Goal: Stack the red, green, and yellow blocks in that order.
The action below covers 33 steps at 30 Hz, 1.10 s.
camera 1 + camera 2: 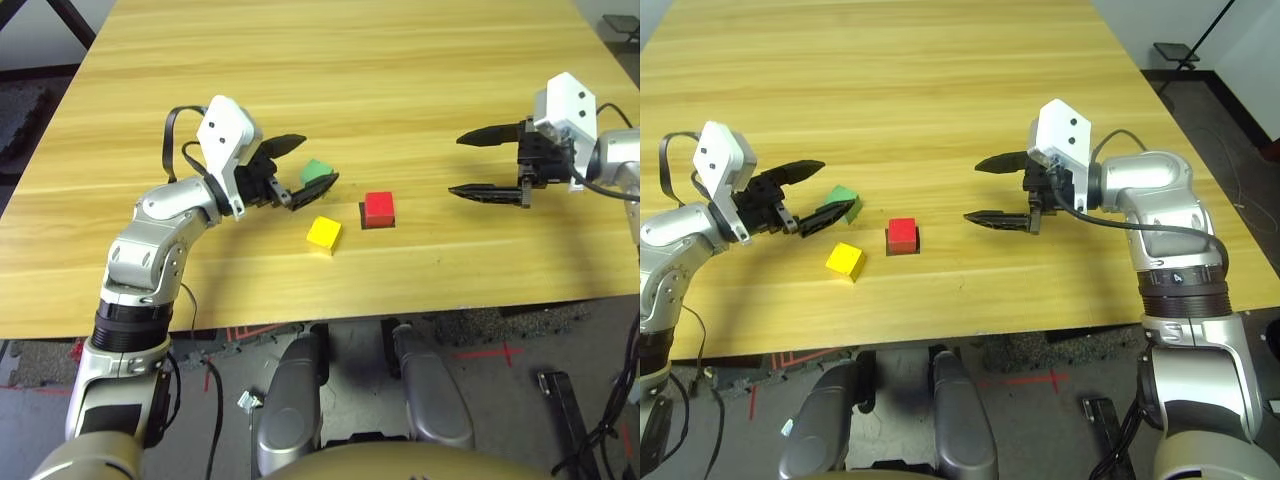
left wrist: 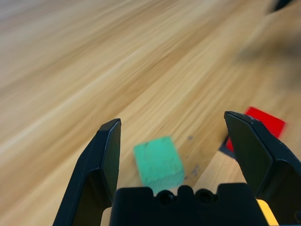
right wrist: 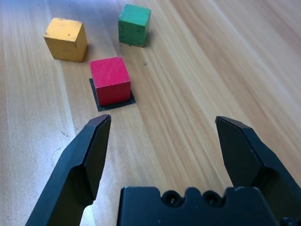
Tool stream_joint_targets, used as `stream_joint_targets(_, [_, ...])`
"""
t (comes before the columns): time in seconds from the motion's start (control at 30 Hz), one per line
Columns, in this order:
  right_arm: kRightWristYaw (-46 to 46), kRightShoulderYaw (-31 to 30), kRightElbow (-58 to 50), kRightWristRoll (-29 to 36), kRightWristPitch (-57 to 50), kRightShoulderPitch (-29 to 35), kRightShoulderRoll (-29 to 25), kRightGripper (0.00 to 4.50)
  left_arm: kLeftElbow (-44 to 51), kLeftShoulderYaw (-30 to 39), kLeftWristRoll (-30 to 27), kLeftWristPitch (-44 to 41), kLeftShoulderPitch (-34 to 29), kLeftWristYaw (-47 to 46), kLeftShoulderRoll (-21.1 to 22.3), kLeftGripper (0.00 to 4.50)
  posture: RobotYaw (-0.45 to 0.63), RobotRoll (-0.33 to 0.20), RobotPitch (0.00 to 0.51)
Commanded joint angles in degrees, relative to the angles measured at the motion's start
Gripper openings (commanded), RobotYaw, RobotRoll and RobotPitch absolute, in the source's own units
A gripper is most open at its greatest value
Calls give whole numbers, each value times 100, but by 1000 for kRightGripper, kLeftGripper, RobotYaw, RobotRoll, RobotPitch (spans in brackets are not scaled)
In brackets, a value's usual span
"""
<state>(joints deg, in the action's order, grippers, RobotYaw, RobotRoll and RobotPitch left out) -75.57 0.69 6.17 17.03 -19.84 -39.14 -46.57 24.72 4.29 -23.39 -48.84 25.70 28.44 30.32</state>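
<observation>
The red block (image 1: 379, 208) sits on a flat black patch (image 3: 101, 104) near the middle of the table. Just left of it and nearer to me is the yellow block (image 1: 324, 233). The green block (image 1: 316, 171) rests on the wood behind the yellow one. My left gripper (image 1: 318, 160) is open and well above the table, with the green block (image 2: 158, 161) ahead of and below its fingers. To the right of the red block (image 3: 111, 80), my right gripper (image 1: 456, 165) hovers open with nothing in it, pointing at the red block.
The wooden table (image 1: 400, 60) stretches bare far behind the blocks. Its front edge (image 1: 400, 305) runs a short way in front of the yellow block. Floor and cables lie beyond the table's left and right sides.
</observation>
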Motion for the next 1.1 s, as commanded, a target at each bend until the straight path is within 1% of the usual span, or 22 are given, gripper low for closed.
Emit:
stream_joint_targets(0.03, [65,55,-155,113,-44,150,-56,4479,435,145,-76,-1177,-74,-684,-190,4500,307,55,238])
stream_joint_targets(0.17, [170,32,-158,129,-68,158,31,4479,765,205,-198,-2039,114,-1115,-613,4500,315,59,237])
stream_joint_targets(0.27, [198,-2,-160,140,-87,145,93,4479,772,76,-182,-2171,107,-1145,-614,4500,320,59,241])
stream_joint_targets(0.33, [198,-23,-157,134,-83,131,121,4479,658,-76,-134,-2136,74,-1111,-525,4500,315,59,243])
stream_joint_targets(0.6, [206,4,-198,159,-124,167,104,4479,262,-392,95,-1769,153,-1136,-459,4500,302,54,243])
stream_joint_targets(0.93, [285,-6,-288,249,-151,280,95,4479,-131,-607,400,-1439,329,-1173,-491,4500,292,57,243])
stream_joint_targets(1.1, [330,-20,-250,253,-121,276,109,4479,-283,-673,448,-1361,423,-1151,-543,4500,288,59,243])
